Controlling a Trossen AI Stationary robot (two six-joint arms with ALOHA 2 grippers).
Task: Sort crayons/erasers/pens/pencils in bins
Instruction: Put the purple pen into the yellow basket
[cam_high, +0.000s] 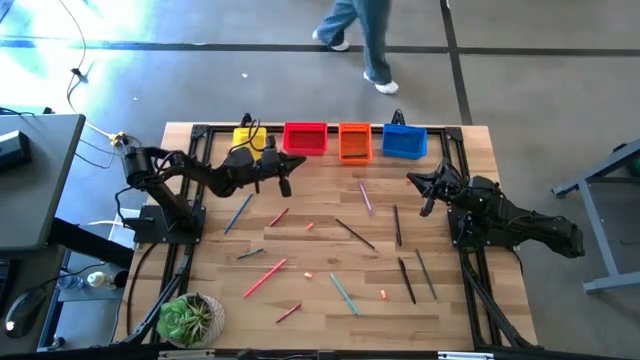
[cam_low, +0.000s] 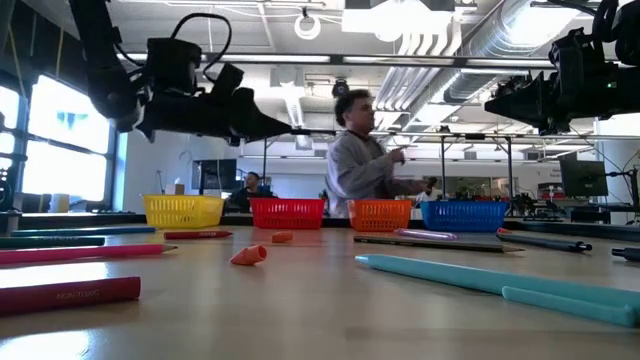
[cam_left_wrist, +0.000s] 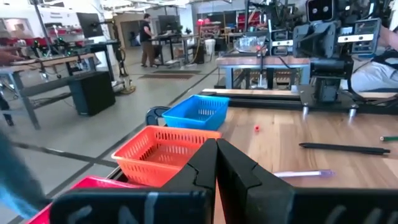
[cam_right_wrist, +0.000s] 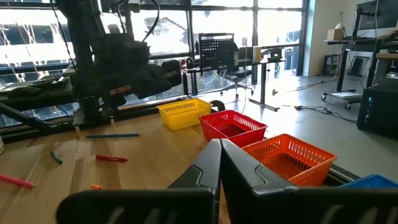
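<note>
Four bins stand in a row at the table's far edge: yellow (cam_high: 245, 137), red (cam_high: 305, 138), orange (cam_high: 355, 141) and blue (cam_high: 404, 140). Pens, pencils and crayons lie scattered on the wood, among them a pink stick (cam_high: 365, 196), a black one (cam_high: 355, 234) and a red one (cam_high: 265, 277). Small orange-pink erasers (cam_high: 307, 274) (cam_high: 383, 294) (cam_low: 248, 255) lie among them. My left gripper (cam_high: 290, 165) hovers shut just in front of the red bin, above the table, with nothing seen between its fingers (cam_left_wrist: 216, 168). My right gripper (cam_high: 413, 180) hovers shut in front of the blue bin, also empty (cam_right_wrist: 220, 163).
A potted succulent (cam_high: 190, 320) stands at the near left corner. Black frame rails (cam_high: 200, 135) run along the table's sides. A person (cam_high: 365, 40) walks on the floor beyond the far edge.
</note>
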